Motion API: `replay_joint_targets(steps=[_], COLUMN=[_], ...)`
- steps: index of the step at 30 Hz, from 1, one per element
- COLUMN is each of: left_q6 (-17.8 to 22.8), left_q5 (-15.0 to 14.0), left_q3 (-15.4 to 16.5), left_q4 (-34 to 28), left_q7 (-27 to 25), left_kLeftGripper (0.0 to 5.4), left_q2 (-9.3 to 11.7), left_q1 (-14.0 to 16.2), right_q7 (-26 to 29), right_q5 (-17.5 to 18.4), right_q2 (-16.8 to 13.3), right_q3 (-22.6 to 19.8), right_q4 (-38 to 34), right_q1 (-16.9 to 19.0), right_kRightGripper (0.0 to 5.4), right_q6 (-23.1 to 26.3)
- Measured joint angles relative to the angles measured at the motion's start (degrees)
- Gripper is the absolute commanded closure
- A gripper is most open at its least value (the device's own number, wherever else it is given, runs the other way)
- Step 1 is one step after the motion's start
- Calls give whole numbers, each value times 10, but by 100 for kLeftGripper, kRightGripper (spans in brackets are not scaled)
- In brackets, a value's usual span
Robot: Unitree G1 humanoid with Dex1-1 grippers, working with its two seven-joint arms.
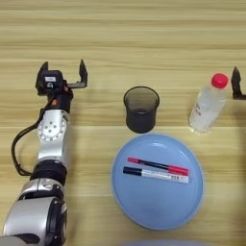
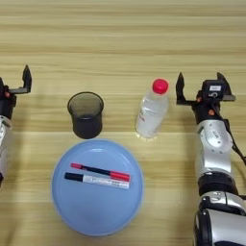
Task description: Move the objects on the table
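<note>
On the wooden table (image 1: 144,29), a blue plate (image 1: 158,206) holds the white marker (image 1: 156,175) and black pen (image 1: 158,166) side by side. The dark cup (image 1: 141,108) and clear bottle (image 1: 208,103) stand just beyond it. The left gripper (image 1: 64,72) and right gripper (image 2: 202,84) flank them, both released, with bare planks beyond.

Your bench (image 1: 144,29): light wood, plank grain running side to side. Landmark: blue plate (image 1: 158,202), lying flat on bench, near edge. Dark translucent cup (image 1: 141,108) upright on bench just beyond plate's far rim, apart from it. Clear red-capped bottle (image 1: 209,103) standing on bench beyond plate's far right rim, right of cup, well apart from it. You see bare wood beyond both, and left of plate.
</note>
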Motion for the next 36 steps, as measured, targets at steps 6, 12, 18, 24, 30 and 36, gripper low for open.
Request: replay_joint_targets(steps=[6, 12, 18, 24, 30, 36], left_q6=[0, -1, -13, -13, 1, 55], left_q5=[0, -11, -32, -70, -106, -158], left_q3=[-6, -10, -29, -35, -52, -67], left_q4=[-1, -12, -57, -93, -139, -190], left_q7=[-14, -53, -126, -194, -269, -347], left_kLeftGripper=[0, 0, 0, 0, 0, 0], left_q2=[0, 0, -4, -5, -6, -6], left_q1=[0, 0, 2, 17, 33, 60], right_q7=[0, 0, 0, 0, 0, 0], right_q5=[0, 0, 0, 0, 0, 0], right_q2=[0, 0, 0, 1, 1, 1], right_q3=[0, 1, 1, 2, 2, 3], right_q4=[0, 0, 1, 2, 3, 3], right_q1=[0, 0, -3, -4, -4, -4], right_kRightGripper=[3, 3, 3, 3, 3, 3], right_q6=[0, 0, 0, 0, -1, -1])
